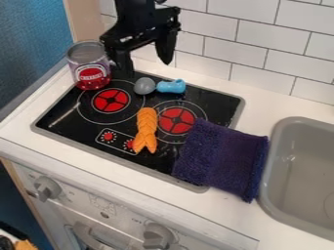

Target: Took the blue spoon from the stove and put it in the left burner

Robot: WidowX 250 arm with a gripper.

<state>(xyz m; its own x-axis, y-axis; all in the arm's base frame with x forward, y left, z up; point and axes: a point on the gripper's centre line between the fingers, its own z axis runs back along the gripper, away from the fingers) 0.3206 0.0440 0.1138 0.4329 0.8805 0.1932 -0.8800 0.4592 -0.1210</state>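
Blue spoon (171,87) located at far side of stove (220,103); jaws of gripper (146,67) found released above. Can (91,63) could be knocked if descent drifts left.

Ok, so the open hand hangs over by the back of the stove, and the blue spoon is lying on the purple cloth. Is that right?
The spoon's place is wrong. The camera view shows the blue spoon on the stove, near its back edge and apart from the purple cloth. The open hand is by the back of the stove, as you say.
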